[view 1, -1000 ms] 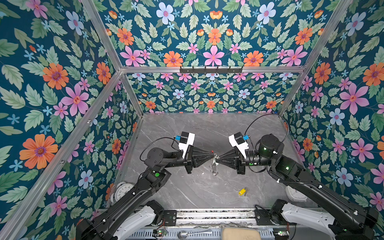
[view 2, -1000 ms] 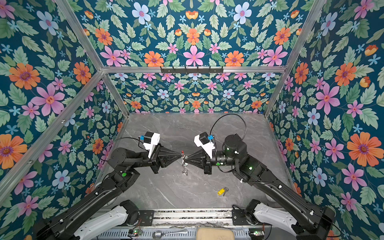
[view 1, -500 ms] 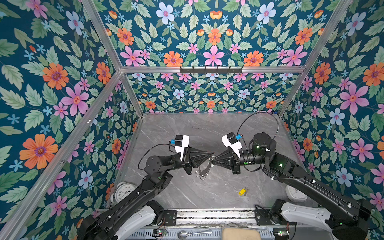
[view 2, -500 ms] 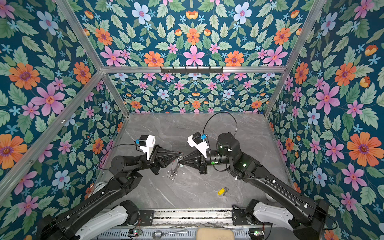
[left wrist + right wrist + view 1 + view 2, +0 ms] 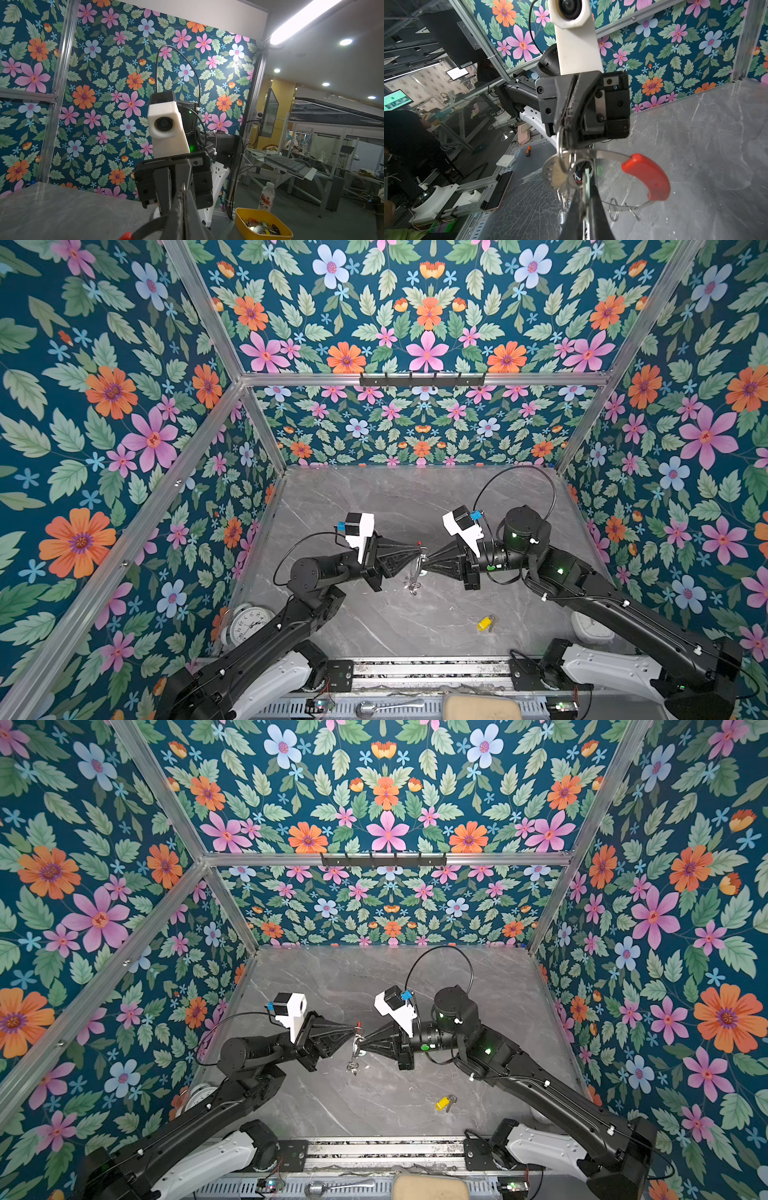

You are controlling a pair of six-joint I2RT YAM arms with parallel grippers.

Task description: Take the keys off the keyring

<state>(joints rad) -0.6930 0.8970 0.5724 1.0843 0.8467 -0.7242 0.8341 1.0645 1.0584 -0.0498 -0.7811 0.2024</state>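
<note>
Pinching the keyring [image 5: 610,154] from both sides above the bench [image 5: 374,626].
Nearest the arm bases, the yellow-tagged key [image 5: 484,622] lies loose on the bench; farther in, the right jaws pinch the mint-tagged key [image 5: 587,182], and the left jaws are pressed together on the keyring.
</note>
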